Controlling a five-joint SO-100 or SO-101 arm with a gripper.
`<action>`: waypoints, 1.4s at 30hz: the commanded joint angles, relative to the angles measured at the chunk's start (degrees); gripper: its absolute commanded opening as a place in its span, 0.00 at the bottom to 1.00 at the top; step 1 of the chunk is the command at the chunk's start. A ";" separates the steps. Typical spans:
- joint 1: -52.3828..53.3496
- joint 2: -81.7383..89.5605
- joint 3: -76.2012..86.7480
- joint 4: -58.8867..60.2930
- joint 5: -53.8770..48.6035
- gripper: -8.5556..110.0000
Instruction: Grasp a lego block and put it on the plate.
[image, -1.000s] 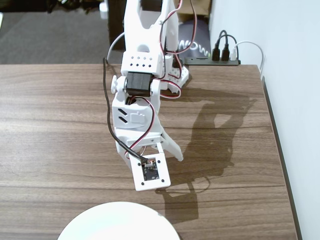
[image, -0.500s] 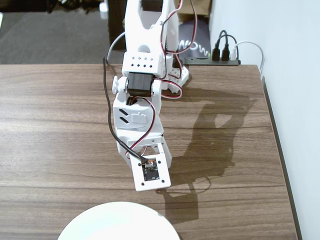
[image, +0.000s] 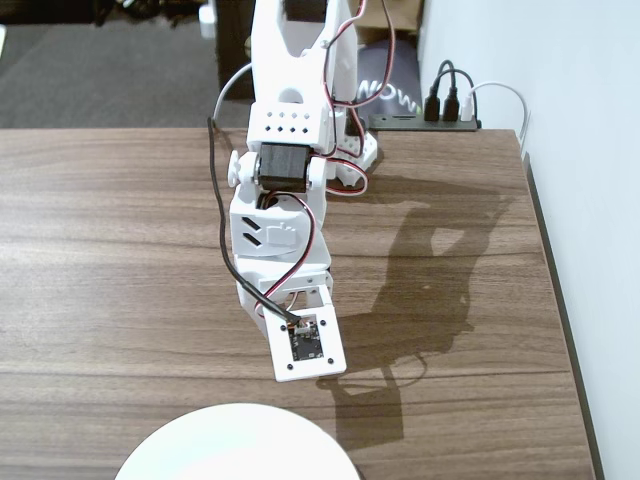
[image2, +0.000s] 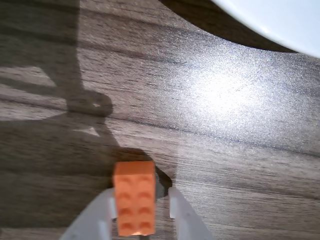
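In the wrist view the orange lego block (image2: 134, 197) lies on the wooden table, studs up, between my gripper's (image2: 141, 194) white fingers. The left finger (image2: 102, 210) touches the block's side. The right finger (image2: 180, 210) stands a small gap away from it, so the jaws are open around the block. The white plate (image2: 280, 20) fills the top right corner of that view, well beyond the block. In the fixed view the plate (image: 235, 445) sits at the bottom edge, just in front of the arm. There the wrist camera mount (image: 308, 342) hides the fingers and the block.
The arm's base (image: 300, 60) stands at the table's back edge. A black power strip with plugs (image: 425, 122) lies at the back right. The table's right edge (image: 560, 330) runs along a white wall. The arm's shadow falls to its right.
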 joint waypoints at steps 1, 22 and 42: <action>-0.26 0.26 -0.88 -0.62 0.35 0.16; 0.53 3.34 -0.53 -2.11 1.76 0.14; 1.23 15.47 -0.79 -16.17 14.06 0.13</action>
